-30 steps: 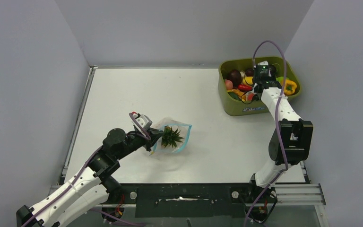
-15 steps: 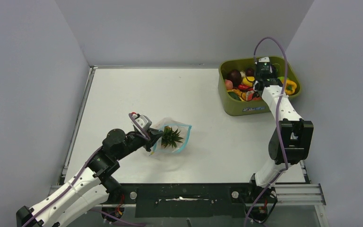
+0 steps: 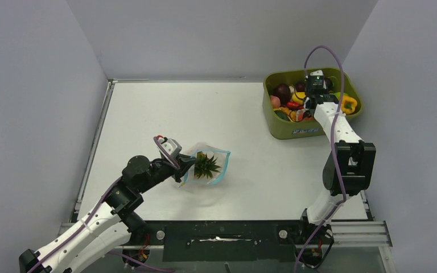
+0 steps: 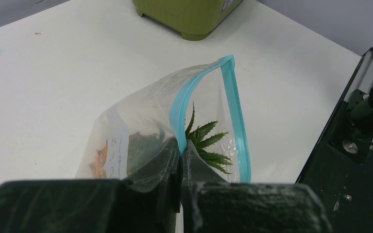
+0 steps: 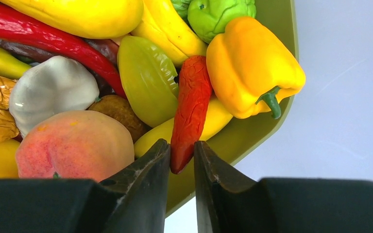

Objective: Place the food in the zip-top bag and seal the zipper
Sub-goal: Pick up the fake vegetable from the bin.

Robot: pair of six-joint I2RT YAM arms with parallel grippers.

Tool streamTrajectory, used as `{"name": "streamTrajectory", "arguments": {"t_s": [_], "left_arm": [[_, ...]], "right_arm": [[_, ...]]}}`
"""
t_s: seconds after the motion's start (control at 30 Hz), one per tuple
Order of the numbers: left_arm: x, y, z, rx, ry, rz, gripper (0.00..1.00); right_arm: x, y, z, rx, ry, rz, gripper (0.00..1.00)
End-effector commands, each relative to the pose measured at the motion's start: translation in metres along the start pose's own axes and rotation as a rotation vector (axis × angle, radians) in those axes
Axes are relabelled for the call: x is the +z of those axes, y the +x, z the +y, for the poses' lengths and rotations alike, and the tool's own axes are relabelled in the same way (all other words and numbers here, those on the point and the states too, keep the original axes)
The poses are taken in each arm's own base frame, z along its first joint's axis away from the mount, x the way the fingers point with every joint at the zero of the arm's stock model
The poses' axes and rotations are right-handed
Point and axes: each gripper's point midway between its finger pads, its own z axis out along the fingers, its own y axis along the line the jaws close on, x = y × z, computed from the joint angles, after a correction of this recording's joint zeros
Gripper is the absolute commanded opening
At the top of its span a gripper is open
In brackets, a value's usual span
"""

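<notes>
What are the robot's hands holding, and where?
Left gripper pinches the zip-top bag by its zipper edge. Right gripper straddles the tip of the orange-red chili; cannot tell if gripped.

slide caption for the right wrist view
right gripper straddling the tip of an orange-red chili in the green tub of toy food

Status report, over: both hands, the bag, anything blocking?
Left hand shut on zipper edge, zip-top bag mouth open, pineapple inside. Right hand in tub, jaws narrow around orange-red pepper tip, grip unclear. Nothing lying between tub and bag.
</notes>
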Motion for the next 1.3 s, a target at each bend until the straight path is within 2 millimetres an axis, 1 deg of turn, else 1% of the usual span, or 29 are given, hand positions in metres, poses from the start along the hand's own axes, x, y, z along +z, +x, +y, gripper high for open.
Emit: {"name": "streamTrajectory", "arguments": {"t_s": [0.0, 0.17, 0.33, 0.4, 0.63, 0.7, 0.8, 1.03, 1.27], "left_arm": [[-0.002, -0.016, -0.004, 0.018, 0.018, -0.054, 0.00], [-0.002, -0.016, -0.003, 0.020, 0.018, -0.054, 0.00], [-0.002, -0.015, -0.003, 0.018, 0.017, -0.052, 0.00], [-0.002, -0.016, -0.003, 0.019, 0.016, -0.053, 0.00], [-0.003, -0.016, -0.002, 0.022, 0.012, -0.055, 0.00], [-0.004, -0.016, -0.002, 0.022, 0.011, -0.055, 0.00], [-0.004, -0.017, -0.002, 0.023, 0.008, -0.057, 0.00], [-0.004, -0.017, -0.001, 0.022, 0.007, -0.059, 0.00], [-0.004, -0.016, -0.001, 0.021, 0.009, -0.059, 0.00]], "right_arm": [[-0.007, -0.015, -0.017, 0.043, 0.041, -0.044, 0.19], [-0.012, -0.016, -0.021, 0.054, 0.045, -0.051, 0.11], [-0.019, -0.019, -0.019, 0.055, 0.044, -0.056, 0.02], [-0.022, -0.020, -0.020, 0.058, 0.047, -0.056, 0.00], [-0.044, -0.028, -0.025, 0.105, 0.041, -0.088, 0.00], [-0.055, -0.032, -0.029, 0.127, 0.038, -0.110, 0.00], [-0.068, -0.038, -0.030, 0.147, 0.013, -0.145, 0.00], [-0.097, -0.043, -0.037, 0.174, -0.015, -0.194, 0.00], [-0.129, -0.052, -0.043, 0.191, -0.035, -0.252, 0.00]]}}
